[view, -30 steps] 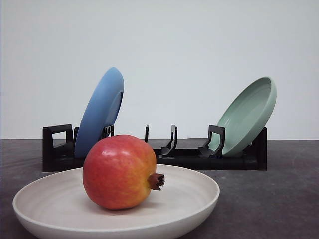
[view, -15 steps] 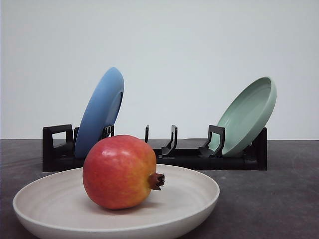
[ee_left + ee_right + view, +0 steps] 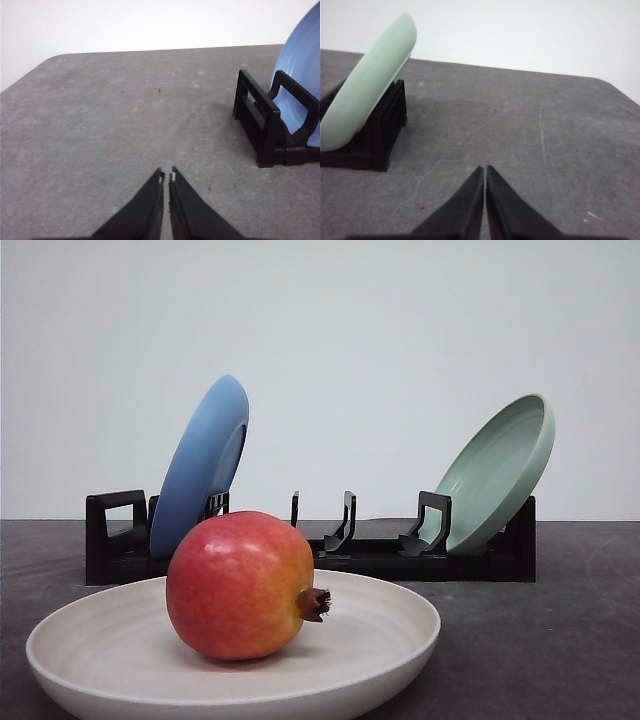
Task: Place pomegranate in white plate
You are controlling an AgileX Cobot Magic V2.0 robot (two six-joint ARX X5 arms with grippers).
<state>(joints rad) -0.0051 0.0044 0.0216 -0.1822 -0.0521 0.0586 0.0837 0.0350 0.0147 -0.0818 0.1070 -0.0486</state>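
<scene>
The pomegranate [image 3: 241, 585] lies on its side inside the white plate [image 3: 400, 635], resting on the plate's inner surface at about the plate's centre. Its dark brown crown tip points toward the robot's right. The plate sits flat on the grey table [image 3: 540, 640] at the near edge of the front view.

Behind the plate stands a black dish rack [image 3: 340, 550]. A blue plate [image 3: 200, 465] leans upright in the slot at the rack's left end, and a pale green plate [image 3: 497, 472] leans tilted in the slot at its right end. The slots between them hold nothing.

Left gripper [image 3: 166, 176]: the two black fingers are brought together, tips nearly touching with only a thin slit between them, and nothing is held. It hangs over bare table. Ahead of the fingertips and off to one side stands the left end of the rack [image 3: 267, 125] with the blue plate [image 3: 302, 75] in it, apart from the fingers.

Right gripper [image 3: 484, 171]: the fingers are likewise together at the tips, holding nothing, above bare table. The right end of the rack [image 3: 375, 135] with the pale green plate [image 3: 367, 87] stands ahead and to the other side, apart from the fingers.
</scene>
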